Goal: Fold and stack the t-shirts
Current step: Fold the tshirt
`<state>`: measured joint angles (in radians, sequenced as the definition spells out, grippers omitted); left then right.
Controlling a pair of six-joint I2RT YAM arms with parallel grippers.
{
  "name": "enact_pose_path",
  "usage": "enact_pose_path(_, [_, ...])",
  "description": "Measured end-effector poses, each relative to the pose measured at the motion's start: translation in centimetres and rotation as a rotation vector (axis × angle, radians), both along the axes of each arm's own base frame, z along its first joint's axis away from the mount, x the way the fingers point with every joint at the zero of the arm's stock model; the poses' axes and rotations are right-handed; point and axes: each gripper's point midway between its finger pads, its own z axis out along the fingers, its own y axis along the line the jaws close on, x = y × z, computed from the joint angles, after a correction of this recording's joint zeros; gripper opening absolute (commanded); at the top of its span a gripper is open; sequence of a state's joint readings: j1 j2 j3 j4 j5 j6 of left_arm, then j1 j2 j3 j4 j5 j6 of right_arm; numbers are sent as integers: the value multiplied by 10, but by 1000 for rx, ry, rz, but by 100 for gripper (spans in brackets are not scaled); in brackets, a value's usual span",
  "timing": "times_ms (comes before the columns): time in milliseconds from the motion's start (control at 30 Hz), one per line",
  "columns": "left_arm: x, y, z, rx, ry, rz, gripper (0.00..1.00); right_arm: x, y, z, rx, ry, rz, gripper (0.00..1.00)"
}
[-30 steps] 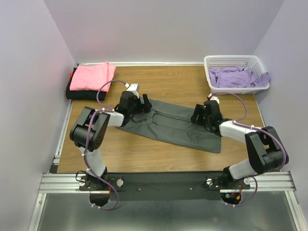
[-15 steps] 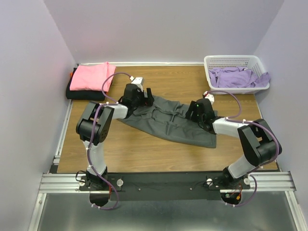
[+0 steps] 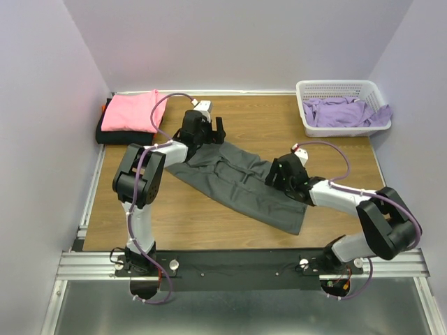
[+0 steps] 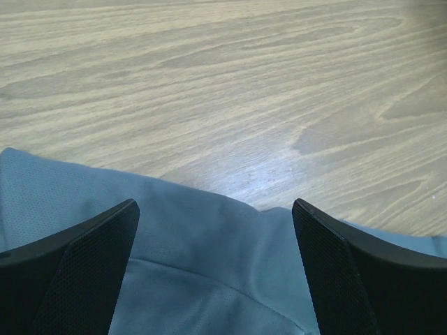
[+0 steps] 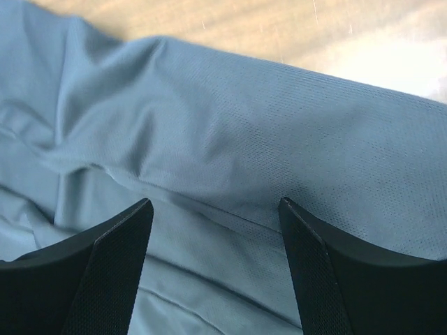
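A dark charcoal grey t-shirt [image 3: 241, 185] lies as a long flattened strip, slanting across the middle of the wooden table. My left gripper [image 3: 209, 138] is open over its far left end, and the left wrist view shows the jaws [image 4: 214, 206] wide apart above the cloth edge [image 4: 209, 279] with bare wood ahead. My right gripper [image 3: 274, 174] is open over the shirt's right part, and its jaws [image 5: 215, 202] are spread above wrinkled cloth [image 5: 230, 139]. A folded bright pink t-shirt [image 3: 130, 110] lies on a folded black one [image 3: 112, 136] at the far left.
A white lattice basket [image 3: 307, 89] stands at the far right corner and holds lavender purple t-shirts [image 3: 346, 112], one hanging over its right rim. Purple walls close in the table on three sides. A metal rail [image 3: 91, 195] runs along the left edge.
My left gripper has moved toward the far edge. My right gripper has moved left and nearer. The grey shirt has shifted, its right end swinging toward the near side.
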<state>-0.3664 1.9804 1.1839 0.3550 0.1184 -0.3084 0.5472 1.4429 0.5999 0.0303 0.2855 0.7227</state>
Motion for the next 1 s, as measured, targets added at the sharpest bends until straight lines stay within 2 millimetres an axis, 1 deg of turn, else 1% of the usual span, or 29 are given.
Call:
enact_pose_path(100, [-1,3,3,16,2,8,98,-11,-1,1,4,26,9,81])
enact_pose_path(200, [-9,10,15,22,-10,27,98,-23,-4,5,4,44,26,88])
enact_pose_path(333, [-27,23,42,19,-52,64,98,-24,-7,23,0,-1,45,93])
enact_pose_path(400, [-36,28,50,22,-71,81,98,-22,-9,28,-12,-24,52,93])
enact_pose_path(467, [-44,27,52,20,-74,82,98,-21,-11,30,-36,-34,63,94])
enact_pose_path(567, [-63,26,39,19,-54,69,98,-22,-12,29,-60,-32,87,95])
enact_pose_path(667, [-87,28,13,25,-1,53,98,-24,-9,26,-68,-20,131,96])
enact_pose_path(700, [-97,31,0,30,28,50,98,-25,-8,24,-69,-16,140,96])
enact_pose_path(767, [-110,34,-12,29,59,48,98,-27,-6,22,-71,-7,162,96])
enact_pose_path(867, [-122,36,-18,18,75,46,98,-29,-5,18,-72,-2,182,98])
enact_pose_path(1000, [-121,34,-16,1,64,49,98,-34,-6,10,-72,14,193,98])
